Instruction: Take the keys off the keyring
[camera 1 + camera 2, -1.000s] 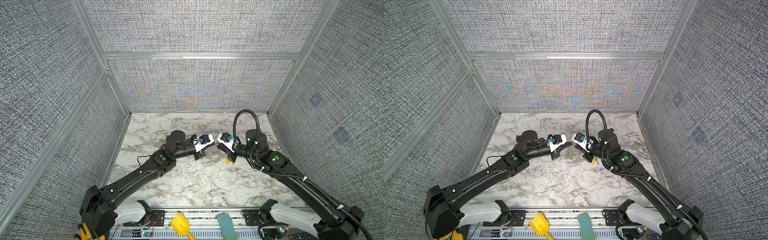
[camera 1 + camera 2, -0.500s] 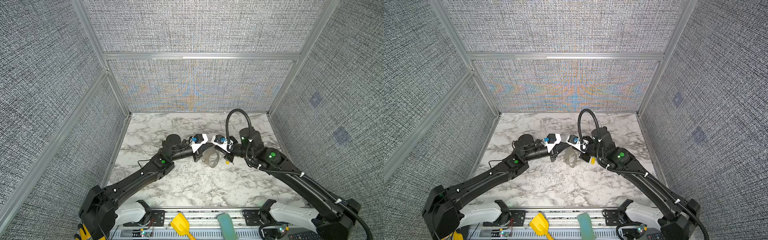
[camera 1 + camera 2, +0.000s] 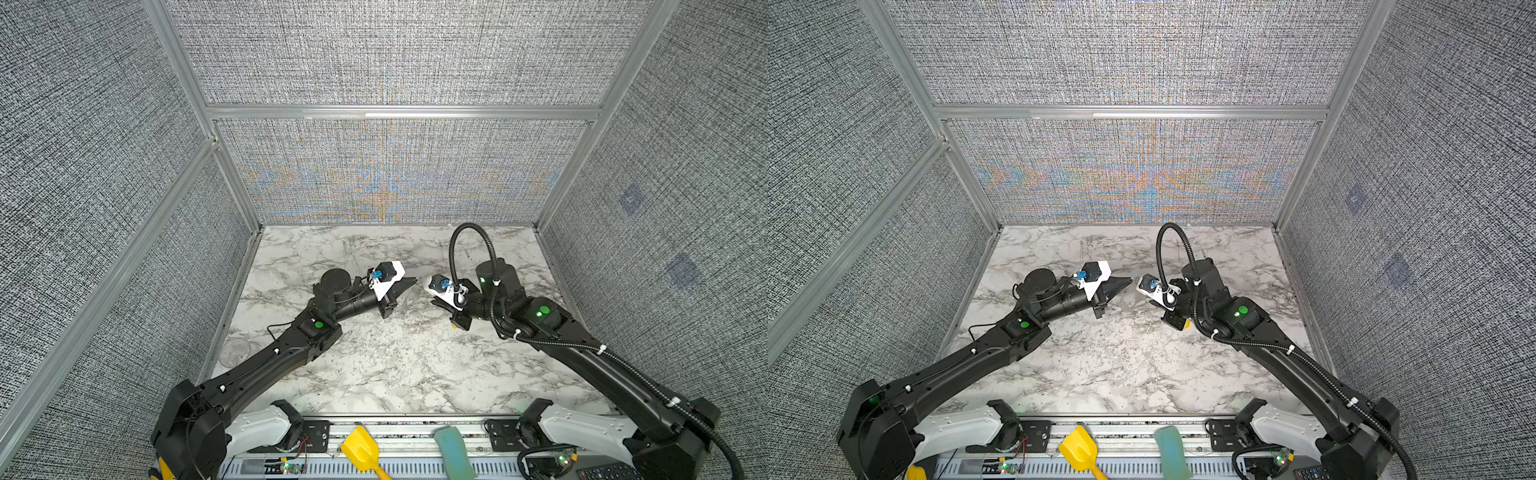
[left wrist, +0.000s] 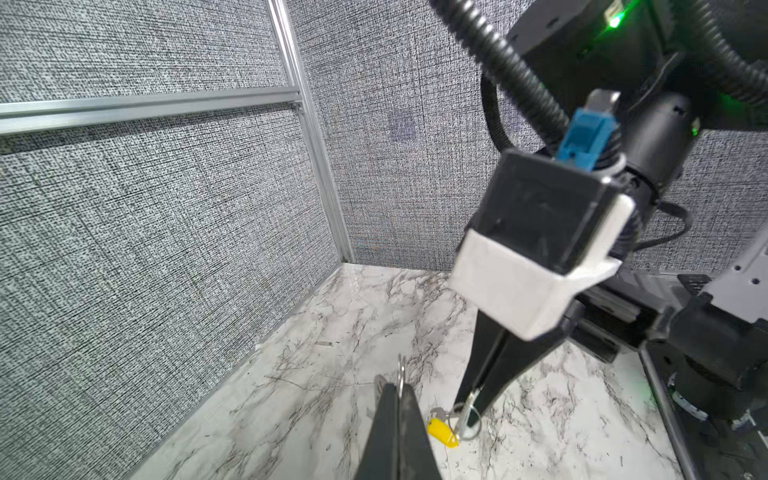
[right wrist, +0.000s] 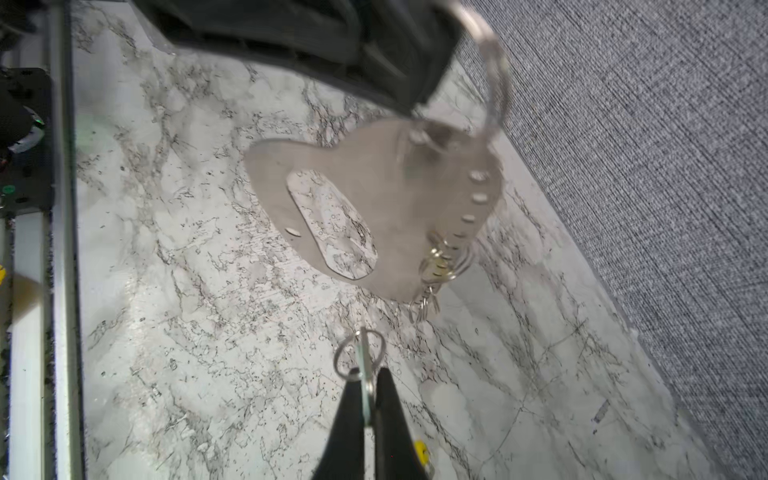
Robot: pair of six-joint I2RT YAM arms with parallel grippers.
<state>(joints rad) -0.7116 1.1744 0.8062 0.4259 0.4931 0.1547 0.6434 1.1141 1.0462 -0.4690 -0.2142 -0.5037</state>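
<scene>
I see left gripper [image 4: 399, 388] fingers clamped on keyring [image 5: 386, 178], hanging above table [image 5: 208, 332]. Right gripper [image 5: 365, 376] fingers clamped on small silver piece with a ring, just clear of keyring.

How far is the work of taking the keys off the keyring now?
Done, it seems: the key with the yellow tag lies on the table, and a small silver piece with a ring is pinched in the shut right gripper, clear of the keyring. In hand: the shut left gripper holds the keyring up by a large ring. Left: a cluster of small rings, perhaps with a key, hangs on its holed edge.
</scene>
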